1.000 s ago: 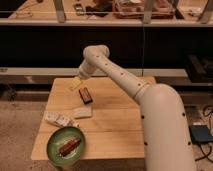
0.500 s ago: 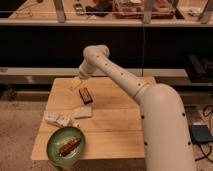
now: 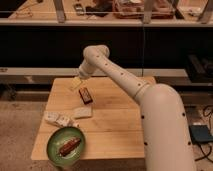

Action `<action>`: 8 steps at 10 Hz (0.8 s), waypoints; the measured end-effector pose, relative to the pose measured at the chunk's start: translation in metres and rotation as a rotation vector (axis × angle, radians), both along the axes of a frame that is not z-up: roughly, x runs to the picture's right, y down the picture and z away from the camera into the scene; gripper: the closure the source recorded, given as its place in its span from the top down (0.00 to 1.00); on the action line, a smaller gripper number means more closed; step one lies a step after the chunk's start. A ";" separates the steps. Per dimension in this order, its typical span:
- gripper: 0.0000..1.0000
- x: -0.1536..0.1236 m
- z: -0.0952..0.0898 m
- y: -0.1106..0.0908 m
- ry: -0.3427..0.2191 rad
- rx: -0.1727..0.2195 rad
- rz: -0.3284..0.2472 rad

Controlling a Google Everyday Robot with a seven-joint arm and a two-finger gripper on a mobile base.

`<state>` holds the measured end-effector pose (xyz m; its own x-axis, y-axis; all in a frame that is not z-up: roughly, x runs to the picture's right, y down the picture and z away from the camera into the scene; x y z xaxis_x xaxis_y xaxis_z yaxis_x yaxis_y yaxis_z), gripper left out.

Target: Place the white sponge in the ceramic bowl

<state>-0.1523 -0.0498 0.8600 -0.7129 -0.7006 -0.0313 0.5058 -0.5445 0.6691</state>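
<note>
Nothing is done yet: the white sponge (image 3: 83,112) lies at 1 o'clock from the ceramic bowl (image 3: 52,142). The gripper (image 3: 76,83) hovers at the sponge's 12 o'clock, and I cannot tell its state.

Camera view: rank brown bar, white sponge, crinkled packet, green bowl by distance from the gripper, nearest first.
Gripper is over the table's far-left part.
1. Brown bar, just beside it.
2. White sponge, mid-table.
3. Crinkled packet, left edge.
4. Green bowl, near-left corner.

gripper (image 3: 76,83) unmoved over far table (image 3: 120,125) edge
</note>
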 end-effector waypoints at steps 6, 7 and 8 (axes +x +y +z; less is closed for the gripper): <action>0.80 0.000 0.000 0.000 0.001 0.001 -0.002; 0.80 0.001 -0.001 0.001 0.003 0.003 -0.009; 0.80 0.003 -0.003 0.007 0.004 0.004 -0.033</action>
<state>-0.1492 -0.0430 0.8565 -0.7358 -0.6765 -0.0312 0.4904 -0.5640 0.6644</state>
